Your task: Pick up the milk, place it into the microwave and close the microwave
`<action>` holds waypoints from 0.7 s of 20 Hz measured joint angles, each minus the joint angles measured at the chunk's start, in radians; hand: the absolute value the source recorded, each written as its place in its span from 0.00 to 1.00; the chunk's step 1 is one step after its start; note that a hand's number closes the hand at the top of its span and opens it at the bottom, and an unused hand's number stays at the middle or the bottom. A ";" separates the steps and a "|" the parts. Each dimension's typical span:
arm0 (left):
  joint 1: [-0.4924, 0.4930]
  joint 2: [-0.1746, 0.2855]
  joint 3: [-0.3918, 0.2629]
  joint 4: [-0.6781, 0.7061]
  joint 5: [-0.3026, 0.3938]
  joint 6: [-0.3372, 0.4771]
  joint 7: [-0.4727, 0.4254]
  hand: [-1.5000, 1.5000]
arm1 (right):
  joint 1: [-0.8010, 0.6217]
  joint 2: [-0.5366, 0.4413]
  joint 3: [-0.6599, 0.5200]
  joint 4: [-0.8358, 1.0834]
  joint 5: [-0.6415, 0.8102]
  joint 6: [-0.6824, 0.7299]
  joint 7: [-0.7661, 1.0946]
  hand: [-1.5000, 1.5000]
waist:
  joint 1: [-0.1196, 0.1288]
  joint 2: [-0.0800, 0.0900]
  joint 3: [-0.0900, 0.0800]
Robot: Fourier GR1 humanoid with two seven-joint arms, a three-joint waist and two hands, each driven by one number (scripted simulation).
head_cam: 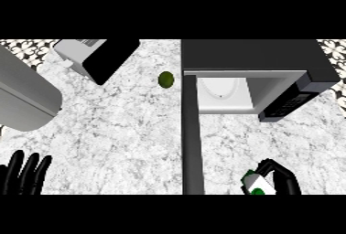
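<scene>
From where I stand, the milk (260, 185) is low at the right of the marble counter (121, 132), a white carton with green marks. The right hand (287, 178) has its black fingers curled round it, hiding part of the carton. I cannot tell whether the carton is resting on the stone or lifted off it.

The microwave (256, 55) sits at the back right with its door (192, 137) swung wide open, the door's dark edge running straight out toward the robot. The pale cavity shows a white turntable plate (226, 87) inside, and the keypad panel (287, 106) lies to the right of the opening. The carton is well apart from that opening, just right of the door's near end.

The left hand (27, 172) rests at the lower left edge, fingers straight, spread and pointing up, holding nothing.

Farther back, a small green fruit (166, 79) (lime or avocado, hard to say) lies just left of the microwave. A white-and-black toaster (94, 57) stands at the back left, with a large grey rounded appliance (24, 96) beside it.
</scene>
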State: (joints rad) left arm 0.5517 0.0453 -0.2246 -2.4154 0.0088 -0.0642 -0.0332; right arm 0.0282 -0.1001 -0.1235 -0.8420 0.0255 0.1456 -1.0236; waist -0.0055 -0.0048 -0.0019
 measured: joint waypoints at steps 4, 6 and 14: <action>0.000 0.001 -0.001 -0.011 -0.002 0.003 0.024 0.00 | 0.068 0.039 0.041 -0.194 -0.006 -0.023 0.061 1.00 | 0.002 0.001 0.001; -0.006 0.007 0.031 0.013 0.029 -0.007 0.010 0.00 | 0.107 0.056 0.064 -0.292 -0.001 -0.041 0.099 1.00 | 0.002 0.001 0.000; 0.003 0.028 0.114 0.050 0.100 -0.054 -0.036 0.00 | -0.012 0.091 0.150 -0.427 0.065 -0.218 0.322 1.00 | 0.012 0.003 0.001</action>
State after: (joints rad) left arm 0.5552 0.0736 -0.1109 -2.3657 0.1086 -0.1186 -0.0689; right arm 0.0163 -0.0088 0.0262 -1.2689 0.0910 -0.0727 -0.7020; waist 0.0062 -0.0017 -0.0009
